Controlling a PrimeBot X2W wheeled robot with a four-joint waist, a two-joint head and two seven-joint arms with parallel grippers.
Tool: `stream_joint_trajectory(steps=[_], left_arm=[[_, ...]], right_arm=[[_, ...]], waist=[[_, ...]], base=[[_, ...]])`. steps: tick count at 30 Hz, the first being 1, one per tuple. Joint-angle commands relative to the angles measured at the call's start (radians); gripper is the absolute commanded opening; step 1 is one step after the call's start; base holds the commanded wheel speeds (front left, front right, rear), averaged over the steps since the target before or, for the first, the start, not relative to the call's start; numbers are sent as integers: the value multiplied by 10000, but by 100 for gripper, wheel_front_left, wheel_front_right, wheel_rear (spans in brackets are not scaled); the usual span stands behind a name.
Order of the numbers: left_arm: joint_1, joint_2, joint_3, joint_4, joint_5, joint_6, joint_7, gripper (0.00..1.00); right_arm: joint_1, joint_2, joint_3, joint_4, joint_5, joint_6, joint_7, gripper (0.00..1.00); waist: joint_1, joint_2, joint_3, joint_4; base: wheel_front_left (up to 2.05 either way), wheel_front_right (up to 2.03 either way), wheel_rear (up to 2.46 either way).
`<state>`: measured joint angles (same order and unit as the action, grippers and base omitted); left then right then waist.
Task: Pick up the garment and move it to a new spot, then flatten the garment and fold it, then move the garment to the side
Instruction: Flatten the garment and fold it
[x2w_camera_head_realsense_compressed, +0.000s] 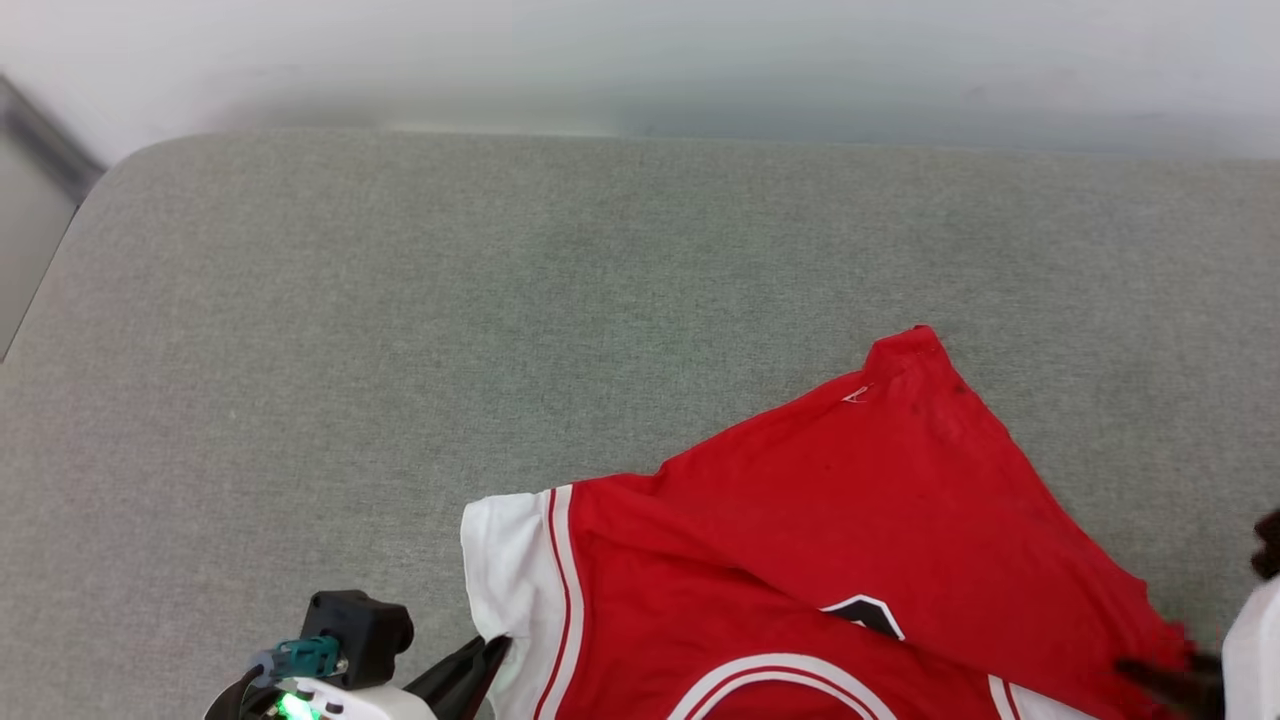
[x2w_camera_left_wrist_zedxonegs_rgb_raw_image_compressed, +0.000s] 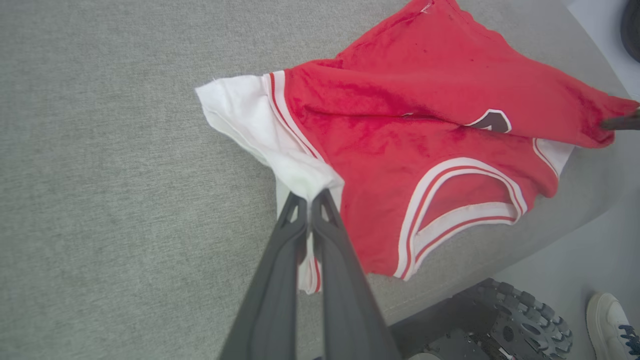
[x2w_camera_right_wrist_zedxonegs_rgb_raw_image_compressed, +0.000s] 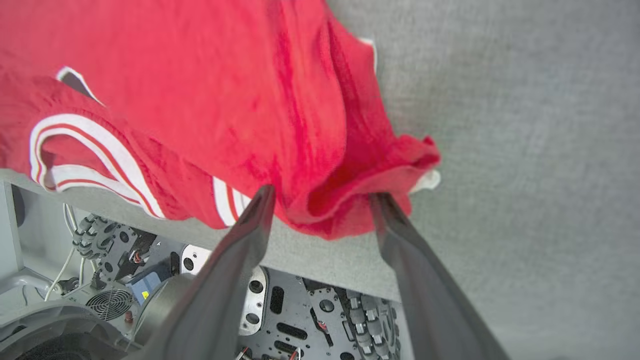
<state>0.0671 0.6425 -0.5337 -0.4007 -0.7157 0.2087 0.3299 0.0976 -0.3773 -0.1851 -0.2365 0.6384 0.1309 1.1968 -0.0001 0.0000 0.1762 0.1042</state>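
The grey padded surface (x2w_camera_head_realsense_compressed: 400, 300) runs broad and bare from its rounded far-left corner down to its near edge, and its far edge meets a pale wall. The garment (x2w_camera_head_realsense_compressed: 850, 500) sits on the surface's near right part, with the striped collar (x2w_camera_left_wrist_zedxonegs_rgb_raw_image_compressed: 465, 200) at the surface's near edge. Its long axis runs along that near edge, from the white sleeve (x2w_camera_left_wrist_zedxonegs_rgb_raw_image_compressed: 250, 115) on the left to a bunched red end on the right. One red hem corner (x2w_camera_head_realsense_compressed: 912, 345) points toward the surface's far edge. The left gripper (x2w_camera_left_wrist_zedxonegs_rgb_raw_image_compressed: 310, 200) is clenched on the sleeve's near tip. The right gripper (x2w_camera_right_wrist_zedxonegs_rgb_raw_image_compressed: 320, 200) stands spread, with its fingers either side of the bunched red end just above the near edge. Below the near edge are the robot's wheeled base (x2w_camera_left_wrist_zedxonegs_rgb_raw_image_compressed: 505, 320) and a person's shoe (x2w_camera_left_wrist_zedxonegs_rgb_raw_image_compressed: 607, 317)
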Motion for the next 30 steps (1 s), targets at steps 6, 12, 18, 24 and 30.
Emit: stream_joint_trajectory(steps=[6, 12, 18, 24, 30], left_arm=[[-323, -90, -124, -207, 301, -22, -92, 0], [-674, -182, -336, -465, 540, -145, -49, 0], [-1142, -431, -592, -685, 786, -285, -11, 0], [-1475, -709, -801, -660, 929, -424, -130, 0], [-1775, -925, -979, -507, 972, -613, -223, 0]], right_arm=[[-1560, -483, 347, -789, 431, -4, 240, 100], [-3555, -459, 1135, -454, -120, -4, 448, 100], [-5249, -516, 1797, 1062, -861, -4, 437, 100], [-6281, -796, 2210, 2341, -1349, -4, 304, 100], [-6617, -1102, 2668, 3271, -1686, -4, 194, 100]], waist=[[1, 0, 377, 388], [1, 0, 996, 970], [1, 0, 1709, 1680], [1, 0, 2289, 2184], [1, 0, 2714, 2546]], base=[[0, 0, 0], [0, 0, 0], [0, 0, 0], [0, 0, 0], [0, 0, 0]])
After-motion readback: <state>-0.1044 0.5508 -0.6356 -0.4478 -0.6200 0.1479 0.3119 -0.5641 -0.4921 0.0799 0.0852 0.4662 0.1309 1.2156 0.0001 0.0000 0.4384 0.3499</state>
